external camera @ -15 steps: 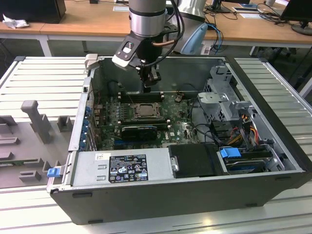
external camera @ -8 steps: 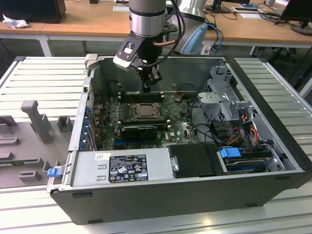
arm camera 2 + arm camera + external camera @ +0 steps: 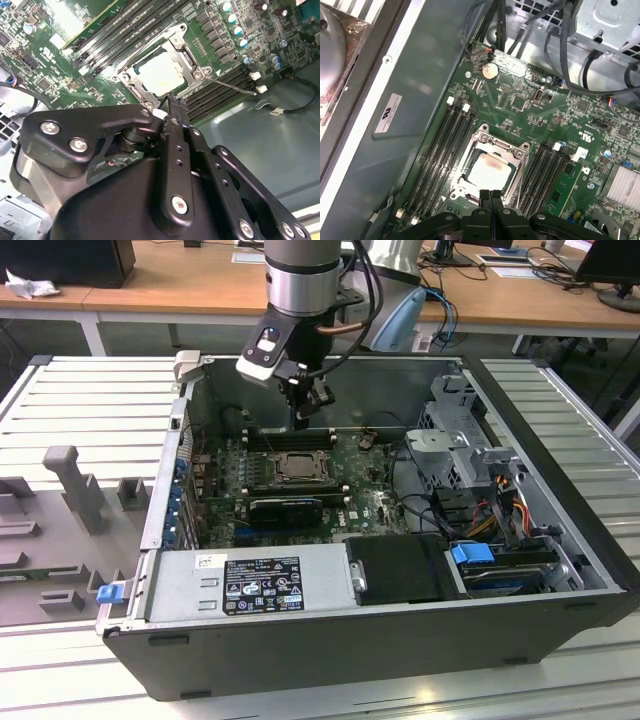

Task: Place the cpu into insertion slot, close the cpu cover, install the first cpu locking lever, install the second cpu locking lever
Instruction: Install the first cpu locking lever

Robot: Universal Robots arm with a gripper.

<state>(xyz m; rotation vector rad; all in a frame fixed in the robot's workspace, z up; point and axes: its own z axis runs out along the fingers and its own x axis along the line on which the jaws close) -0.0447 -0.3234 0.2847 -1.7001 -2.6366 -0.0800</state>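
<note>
Lying flat, face up, cpu under cpu cover, closed tool above.

No print legible — black label on power supply, white sticker on case wall

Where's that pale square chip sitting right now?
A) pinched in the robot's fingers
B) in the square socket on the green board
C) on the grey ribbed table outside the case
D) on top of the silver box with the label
B: in the first wrist view the cpu lies flat in the insertion slot, framed by the cpu cover, and the fingers are pressed together with nothing between them.
</note>
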